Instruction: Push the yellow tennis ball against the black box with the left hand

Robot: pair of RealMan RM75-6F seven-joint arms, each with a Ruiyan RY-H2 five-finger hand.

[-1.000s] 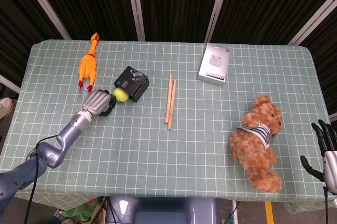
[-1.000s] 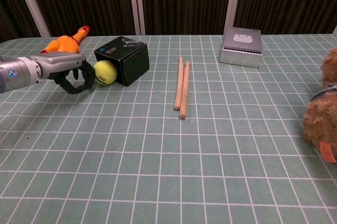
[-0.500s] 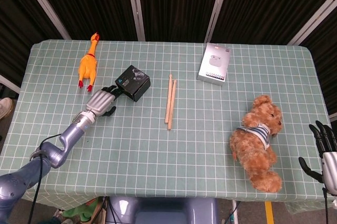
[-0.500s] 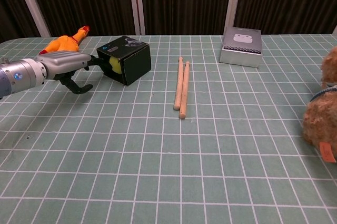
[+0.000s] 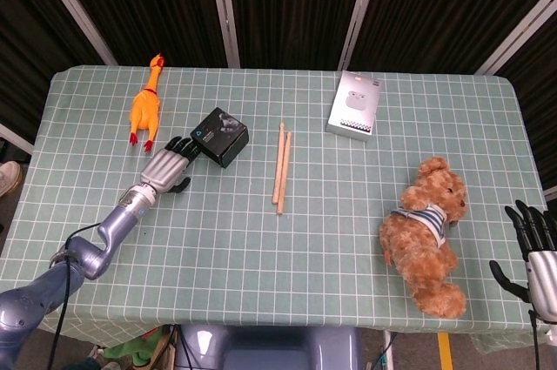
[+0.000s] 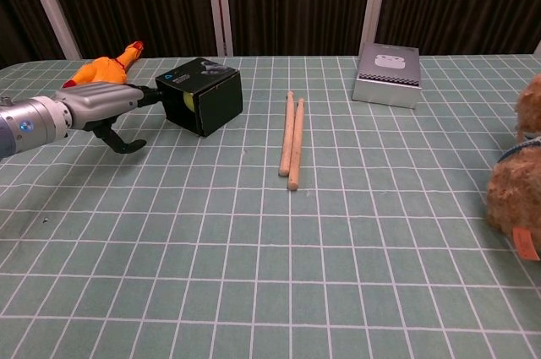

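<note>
The pushing step is judged all but finished here. The yellow tennis ball (image 6: 183, 102) is seen only as a sliver in the chest view, pushed by the left hand (image 5: 167, 165) into the open end of the black box (image 5: 219, 136); in the head view it is hidden altogether. Contact between ball and box looks made, though the exact touching line is masked by the fingers.

The left hand is stretched out flat along the bench (image 5: 261, 248), fingers (image 6: 150, 95) extended and apart, tips laid against the ball and reaching the box's edge. Nothing is gripped; the ball is merely pressed. The thumb is hung below, curved, closing on nothing.

What is called for next, by this reckoning: the pressure is to be eased and the hand drawn back gently, so the ball is not dragged away or left to roll. A further shove would likely slide the box itself.

The right hand (image 5: 533, 257) is held at the bench's far right edge, fingers spread, empty, near the teddy bear (image 5: 428, 232). The rubber chicken (image 5: 144, 103), drumsticks (image 5: 281, 166) and white box (image 5: 354, 105) lie apart, untouched.
</note>
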